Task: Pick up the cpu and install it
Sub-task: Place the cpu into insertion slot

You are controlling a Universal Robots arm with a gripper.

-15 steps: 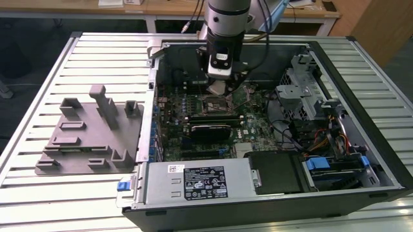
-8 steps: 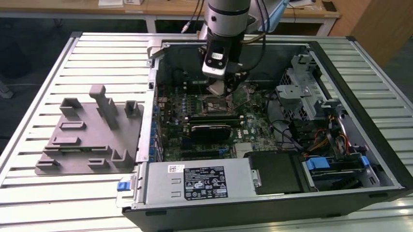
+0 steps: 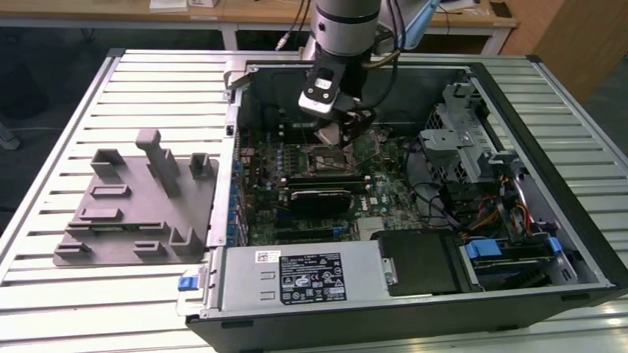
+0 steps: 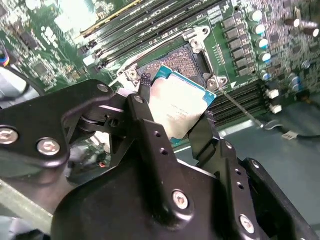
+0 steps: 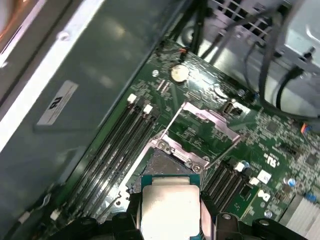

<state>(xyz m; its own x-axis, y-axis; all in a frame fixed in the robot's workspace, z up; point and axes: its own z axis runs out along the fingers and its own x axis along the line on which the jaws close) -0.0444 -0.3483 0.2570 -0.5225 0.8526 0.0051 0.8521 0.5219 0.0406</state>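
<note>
In the exterior view's upper centre, the gripper (image 3: pixel 343 136), jaws clamped on the cpu (image 4: pixel 177 105), should hold it level and square to the socket (image 4: pixel 176 54).

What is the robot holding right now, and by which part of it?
The cpu, pinched by two opposite edges between the fingers of the end effector, close to the open socket.

The arm (image 3: pixel 345 22) reaches down from twelve o'clock of the exterior view, its gripper (image 3: pixel 345 137) pointing toward six o'clock, both black fingers (image 4: pixel 150 127) clamped on opposite edges of the cpu (image 4: pixel 181 100).
</note>
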